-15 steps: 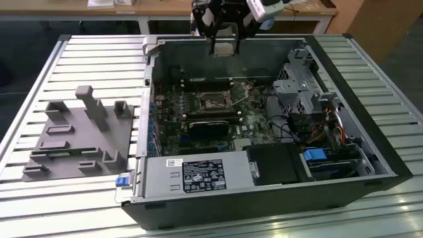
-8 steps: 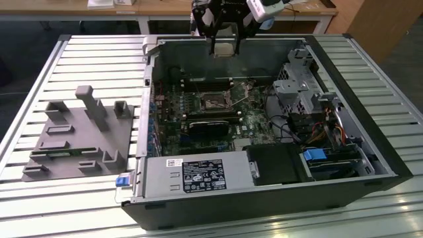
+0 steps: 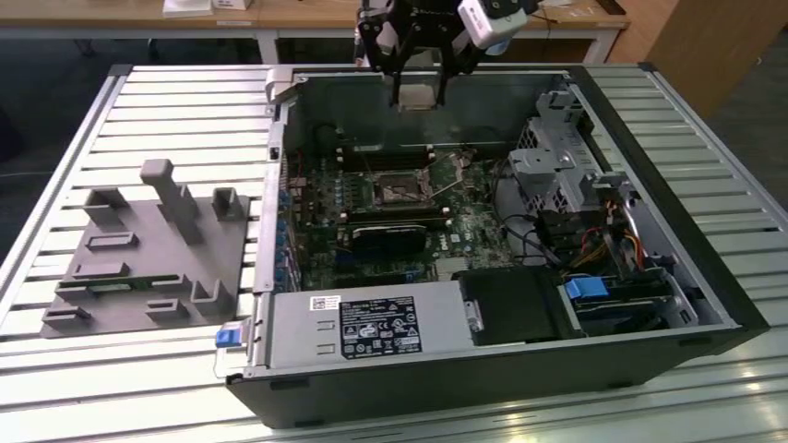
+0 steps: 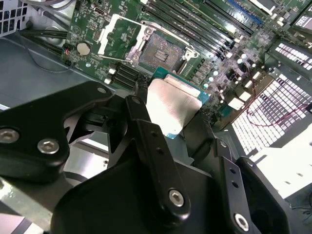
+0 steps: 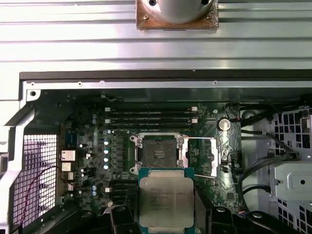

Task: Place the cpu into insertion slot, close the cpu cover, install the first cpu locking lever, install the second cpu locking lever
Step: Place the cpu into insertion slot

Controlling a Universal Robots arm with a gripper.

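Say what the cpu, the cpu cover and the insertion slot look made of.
The cpu: dull brushed silver-grey metal top, green board edge showing. The cpu cover: thin bright sheet metal, probably steel, glinting. The insertion slot: matte black frame, likely plastic.

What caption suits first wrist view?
Gripper holds flat grey square cpu, not yet in black square insertion slot; silvery cpu cover open.

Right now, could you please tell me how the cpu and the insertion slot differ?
The cpu has a dull silver metal top; the insertion slot has a dark centre in a black frame. The cpu is held off the board in the tool; the insertion slot sits fixed on the green board, uncovered, with the cpu cover swung aside. Both are square and look close in size.
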